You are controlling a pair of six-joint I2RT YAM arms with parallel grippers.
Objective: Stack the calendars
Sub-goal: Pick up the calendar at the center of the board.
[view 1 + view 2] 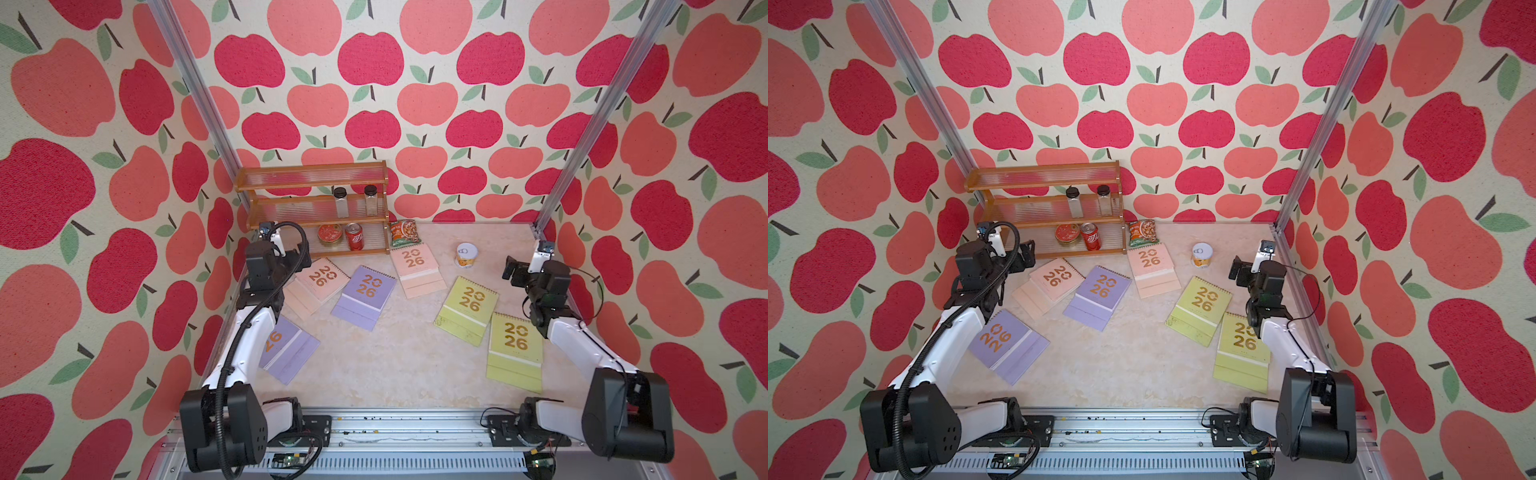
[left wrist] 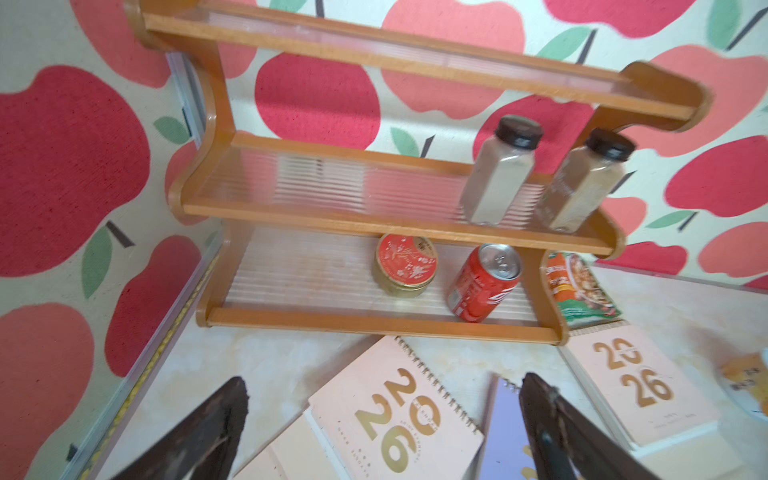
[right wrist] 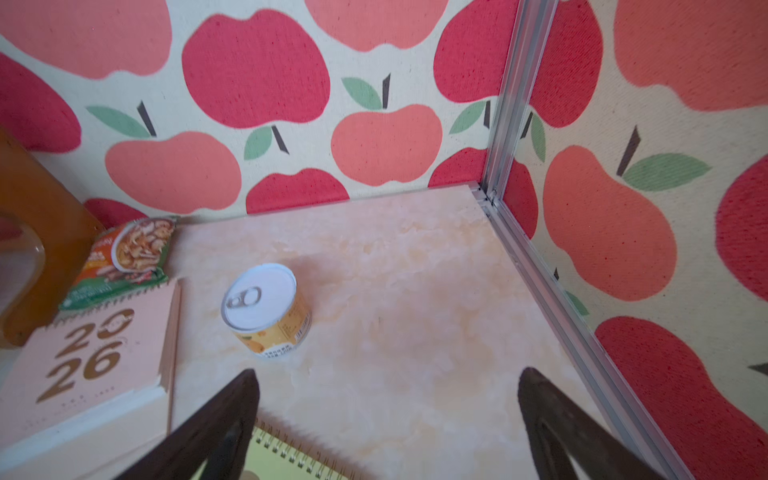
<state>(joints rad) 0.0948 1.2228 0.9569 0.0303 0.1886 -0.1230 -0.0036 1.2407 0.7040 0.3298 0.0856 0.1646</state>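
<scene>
Calendars six, flat and unstacked on marble tabletop, left gripper jaws wide, empty, near pink calendar, right gripper wide, empty, near tin can

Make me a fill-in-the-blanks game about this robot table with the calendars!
The calendars on the table number ____ in all. The red soda can sits on the ____ shelf of the rack. Both spice jars have ____ lids. The left gripper and right gripper hold nothing; both are ____.
Missing words: six, bottom, black, open.
</scene>
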